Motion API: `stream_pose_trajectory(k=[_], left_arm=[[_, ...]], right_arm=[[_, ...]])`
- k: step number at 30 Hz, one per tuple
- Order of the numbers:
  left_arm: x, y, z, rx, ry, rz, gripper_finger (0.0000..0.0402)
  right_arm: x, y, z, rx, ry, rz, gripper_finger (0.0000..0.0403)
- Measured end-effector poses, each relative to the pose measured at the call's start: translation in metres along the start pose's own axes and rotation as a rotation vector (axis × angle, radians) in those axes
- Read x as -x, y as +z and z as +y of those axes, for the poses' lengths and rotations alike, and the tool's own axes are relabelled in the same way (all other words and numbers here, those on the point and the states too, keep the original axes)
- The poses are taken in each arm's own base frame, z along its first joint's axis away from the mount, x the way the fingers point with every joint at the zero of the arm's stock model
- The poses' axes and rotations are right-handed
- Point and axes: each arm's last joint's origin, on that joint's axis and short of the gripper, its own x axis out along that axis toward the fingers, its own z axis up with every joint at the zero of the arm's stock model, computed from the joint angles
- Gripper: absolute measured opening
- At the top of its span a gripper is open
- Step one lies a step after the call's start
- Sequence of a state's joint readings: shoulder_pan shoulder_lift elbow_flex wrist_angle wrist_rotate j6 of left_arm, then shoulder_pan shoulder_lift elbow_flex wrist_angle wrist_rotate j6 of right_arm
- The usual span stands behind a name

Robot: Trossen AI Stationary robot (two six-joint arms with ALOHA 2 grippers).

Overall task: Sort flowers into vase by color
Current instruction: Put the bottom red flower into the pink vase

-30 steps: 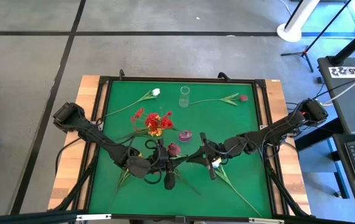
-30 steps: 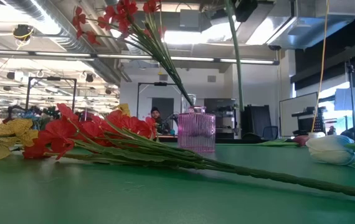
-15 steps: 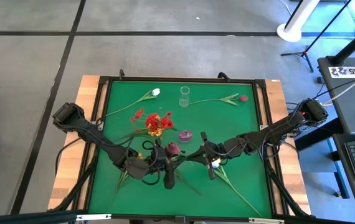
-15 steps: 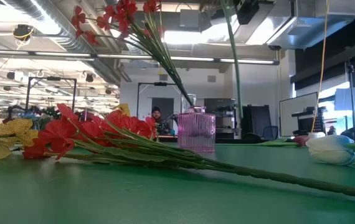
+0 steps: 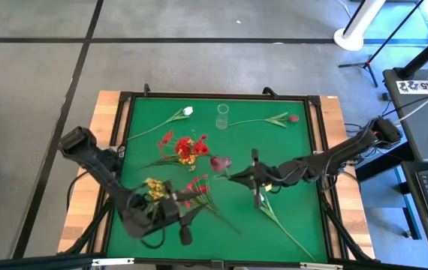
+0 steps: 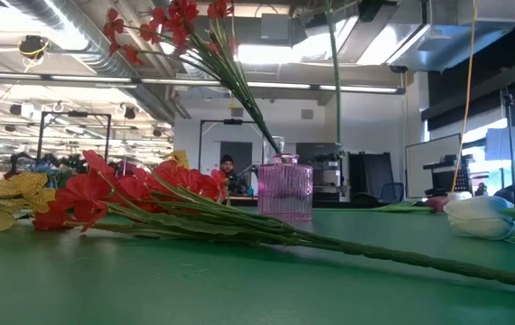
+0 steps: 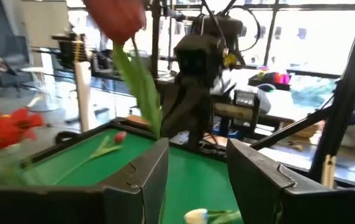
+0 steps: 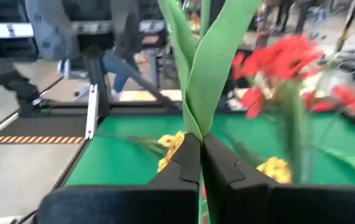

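Green felt covers the desk (image 5: pixel 304 142), and near its middle the right gripper (image 5: pixel 253 178) is clenched on the stem of a dark red tulip (image 5: pixel 218 163) held just above the pink vase (image 6: pixel 285 190). To do this well, it should bring the stem upright over the vase mouth before releasing. The left gripper (image 7: pixel 193 180), released and empty, is moving above the front half, a little left of centre.

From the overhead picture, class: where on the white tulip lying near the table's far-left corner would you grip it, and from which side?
Grip the white tulip by its thin green stem, midway along, not the bud. It lies flat and slanted on the green mat, apart from other flowers, so probably come straight down with fingers across the stem. The open left hand sits nearer that side.
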State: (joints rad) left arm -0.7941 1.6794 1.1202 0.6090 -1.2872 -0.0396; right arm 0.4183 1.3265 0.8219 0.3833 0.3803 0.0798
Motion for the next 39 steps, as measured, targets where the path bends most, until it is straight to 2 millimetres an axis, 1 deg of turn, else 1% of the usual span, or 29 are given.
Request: stream_pose_trajectory(k=[4, 6, 8, 11, 14, 16, 21, 25, 27, 29, 33, 36, 39], left_arm=[[0.023, -0.002, -0.006, -0.038, -0.022, 0.011, 0.0156], [0.032, -0.008, -0.008, -0.051, -0.045, 0.029, 0.0156], [0.039, -0.018, -0.008, -0.069, -0.07, 0.066, 0.0156], [0.045, -0.038, -0.004, -0.052, -0.125, 0.164, 0.0156], [0.044, -0.056, 0.001, -0.011, -0.092, 0.225, 0.0156], [0.041, -0.064, 0.003, 0.002, -0.069, 0.242, 0.0156], [0.034, -0.07, 0.004, 0.009, -0.049, 0.257, 0.0156], [0.03, -0.071, 0.005, 0.007, -0.045, 0.263, 0.0156], [0.03, -0.071, 0.006, -0.001, -0.045, 0.266, 0.0156], [0.03, -0.072, 0.007, -0.016, -0.044, 0.27, 0.0156], [0.03, -0.073, 0.008, -0.044, -0.039, 0.276, 0.0156], [0.027, -0.075, 0.012, -0.079, -0.021, 0.283, 0.0156], [0.021, -0.078, 0.017, -0.091, 0.0, 0.308, 0.0156]], right_arm=[[0.013, 0.015, -0.006, 0.039, -0.059, -0.046, 0.0], [0.018, 0.02, -0.008, 0.065, -0.079, -0.065, 0.0], [0.02, 0.023, -0.013, 0.1, -0.097, -0.068, 0.0], [0.017, 0.021, -0.023, 0.115, -0.13, -0.036, 0.0], [0.011, 0.02, -0.033, 0.11, -0.13, -0.038, 0.0], [0.008, 0.02, -0.039, 0.113, -0.102, -0.048, 0.0], [-0.004, 0.025, -0.055, 0.128, -0.054, -0.133, 0.0], [-0.01, 0.02, -0.064, 0.135, -0.05, -0.122, 0.0], [-0.008, 0.013, -0.065, 0.139, -0.052, -0.138, 0.0], [-0.002, 0.003, -0.068, 0.137, -0.055, -0.159, 0.0], [0.013, -0.011, -0.076, 0.112, -0.059, -0.278, 0.0], [0.016, -0.022, -0.084, 0.09, -0.06, -0.279, 0.0], [0.015, -0.023, -0.088, 0.079, -0.043, -0.273, 0.0]])
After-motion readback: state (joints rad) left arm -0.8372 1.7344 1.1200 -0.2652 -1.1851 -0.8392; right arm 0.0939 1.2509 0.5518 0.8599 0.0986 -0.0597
